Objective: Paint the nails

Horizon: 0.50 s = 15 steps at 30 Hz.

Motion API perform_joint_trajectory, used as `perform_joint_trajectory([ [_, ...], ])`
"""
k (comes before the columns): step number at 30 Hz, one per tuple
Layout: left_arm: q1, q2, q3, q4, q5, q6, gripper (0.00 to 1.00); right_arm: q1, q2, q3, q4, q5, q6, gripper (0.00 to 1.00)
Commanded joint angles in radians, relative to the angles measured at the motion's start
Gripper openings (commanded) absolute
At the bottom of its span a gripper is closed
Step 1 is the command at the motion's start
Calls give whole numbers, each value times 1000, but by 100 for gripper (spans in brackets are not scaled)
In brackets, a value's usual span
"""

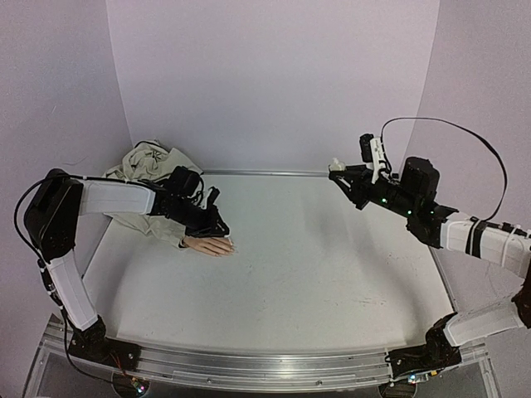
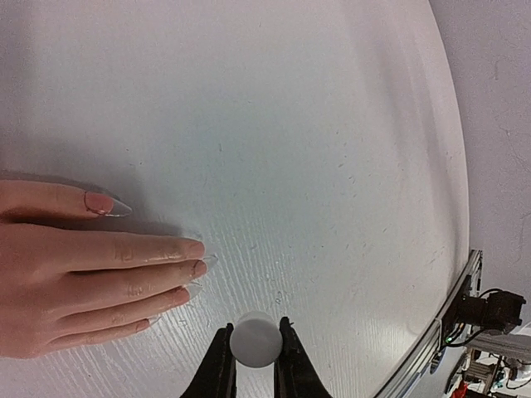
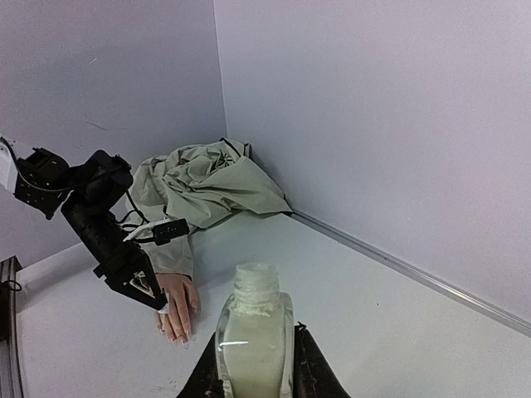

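Note:
The peach mannequin hand (image 1: 211,245) lies palm down at the table's left, its beige sleeve (image 1: 158,225) running back. In the left wrist view its fingers (image 2: 99,274) point right, with long clear nails (image 2: 205,260) and a pinkish thumb nail (image 2: 106,203). My left gripper (image 2: 255,352) is shut on a round white cap (image 2: 255,340), just right of the lower fingertips; whatever is under the cap is hidden. My right gripper (image 3: 253,369) is shut on an open bottle (image 3: 253,327) of pale polish, held high at the right (image 1: 340,172). The right wrist view also shows the hand (image 3: 177,305).
A heap of beige fabric (image 1: 153,162) lies in the back left corner against the walls. A metal rail (image 1: 249,365) runs along the near edge. The table's right edge and a motor (image 2: 489,311) show in the left wrist view.

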Motion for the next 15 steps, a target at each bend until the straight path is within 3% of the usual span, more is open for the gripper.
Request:
perform_joint_trajectory([
  [1,3,5,4,55,-23,34,0,-7,-8,13,64,-25,-10,0],
  [15,1,40,-19,73,-78,73,0,-12,6,16,66,-40,-4,0],
])
